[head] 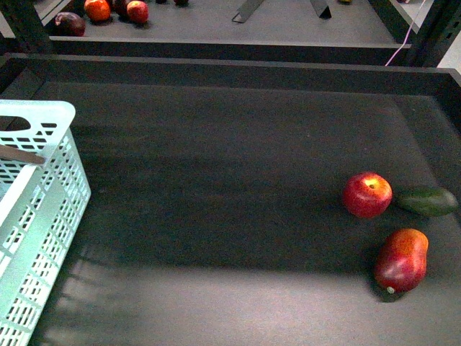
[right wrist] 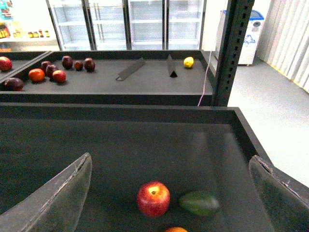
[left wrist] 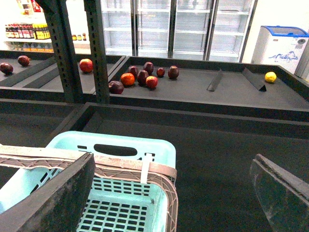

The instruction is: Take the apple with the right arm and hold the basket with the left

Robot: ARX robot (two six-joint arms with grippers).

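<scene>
While the right gripper (right wrist: 169,160), fingers spread wide, frames the apple (right wrist: 153,198) at lower centre for the grab, the left gripper (left wrist: 172,160), equally wide, straddles the basket (left wrist: 126,145) rim, ready to clamp.

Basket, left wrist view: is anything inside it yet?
No fruit shows on the slotted floor of the basket; the apple lies on the table. The left pincer's finger covers part of the inside, so that part cannot be checked.
</scene>
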